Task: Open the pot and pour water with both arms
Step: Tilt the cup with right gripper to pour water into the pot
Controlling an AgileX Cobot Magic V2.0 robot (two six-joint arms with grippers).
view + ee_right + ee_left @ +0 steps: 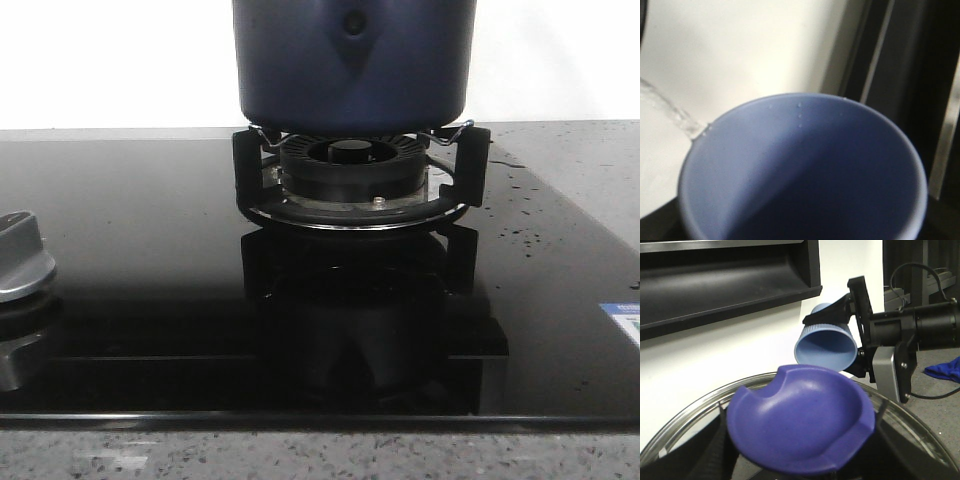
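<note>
Pouring step: the pot (352,65) sits on the burner (352,170) near the counter's back edge. Our right gripper (852,327) pinches the tipped cup (826,342), water (670,112) leaving its rim; our left gripper, jaws unseen, carries the lid (800,422). Next we level the cup.

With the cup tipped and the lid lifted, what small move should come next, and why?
Probably hold the right gripper at this tilt a little longer: the pale blue cup is tipped mouth-down and a thin stream of water runs off its rim. The glass lid sits raised in the left wrist view.
</note>
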